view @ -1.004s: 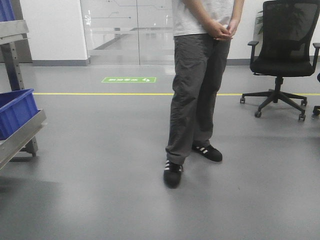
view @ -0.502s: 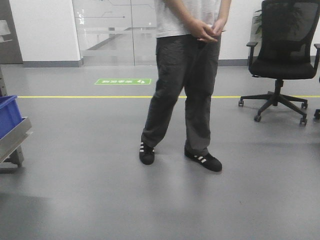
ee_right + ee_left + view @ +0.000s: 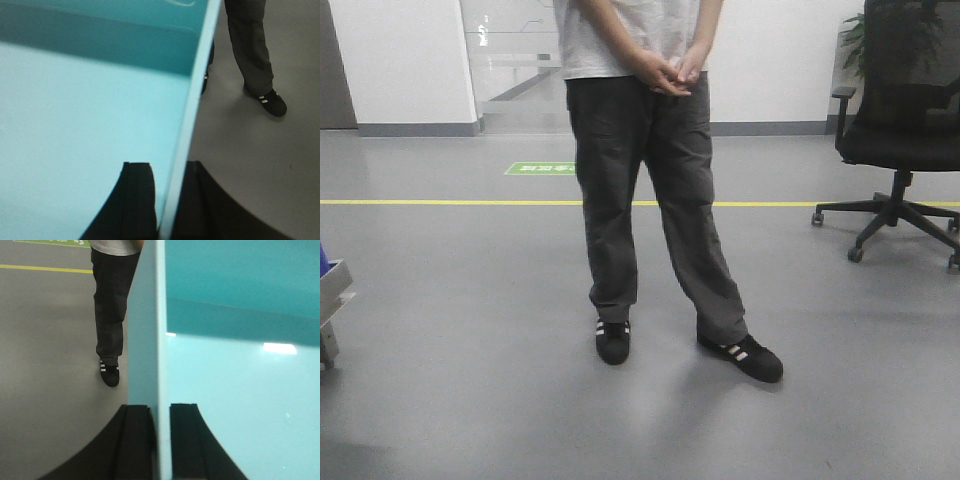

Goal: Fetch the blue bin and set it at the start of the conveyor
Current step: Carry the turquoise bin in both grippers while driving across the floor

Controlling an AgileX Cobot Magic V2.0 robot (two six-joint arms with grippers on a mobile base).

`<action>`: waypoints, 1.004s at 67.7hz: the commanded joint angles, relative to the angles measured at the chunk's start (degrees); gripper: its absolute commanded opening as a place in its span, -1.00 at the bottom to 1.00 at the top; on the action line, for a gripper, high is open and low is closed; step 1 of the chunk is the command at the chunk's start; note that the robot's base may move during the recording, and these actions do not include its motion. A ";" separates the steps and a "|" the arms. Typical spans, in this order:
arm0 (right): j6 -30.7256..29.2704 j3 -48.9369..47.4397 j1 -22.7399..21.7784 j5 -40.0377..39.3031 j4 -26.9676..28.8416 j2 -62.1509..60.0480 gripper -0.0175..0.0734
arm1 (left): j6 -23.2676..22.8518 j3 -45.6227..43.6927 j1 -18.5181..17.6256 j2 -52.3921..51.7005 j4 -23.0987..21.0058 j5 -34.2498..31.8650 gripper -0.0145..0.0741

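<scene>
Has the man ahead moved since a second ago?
Yes. The man stepped left in the picture: his leg now covers the green floor sign's right end, which lay clear of him before.

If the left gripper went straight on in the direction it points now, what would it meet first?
The blue bin: the left gripper clamps its side wall, so it would slide deeper onto it. Beyond lies grey floor, and perhaps the standing person's leg; depth is unclear.
</scene>
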 commanded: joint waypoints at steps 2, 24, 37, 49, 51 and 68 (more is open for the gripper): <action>-1.55 -0.58 -0.23 -1.15 -0.15 -0.83 -0.95 | -0.59 -0.51 -0.16 -0.72 -0.50 -4.10 -0.92; -1.55 -0.58 -0.23 -1.15 -0.15 -0.83 -0.95 | -0.59 -0.51 -0.16 -0.61 -0.40 -4.10 -0.92; -1.55 -0.58 -0.23 -1.15 -0.15 -0.83 -0.95 | -0.59 -0.51 -0.16 -0.61 -0.29 -4.10 -0.92; -1.55 -0.58 -0.23 -1.15 -0.15 -0.83 -0.95 | -0.59 -0.51 -0.16 -0.61 -0.29 -4.10 -0.92; -1.55 -0.58 -0.23 -1.15 -0.15 -0.83 -0.95 | -0.59 -0.51 -0.16 -0.61 -0.29 -4.10 -0.92; -1.55 -0.58 -0.23 -1.15 -0.15 -0.83 -0.95 | -0.59 -0.51 -0.16 -0.61 -0.29 -4.10 -0.92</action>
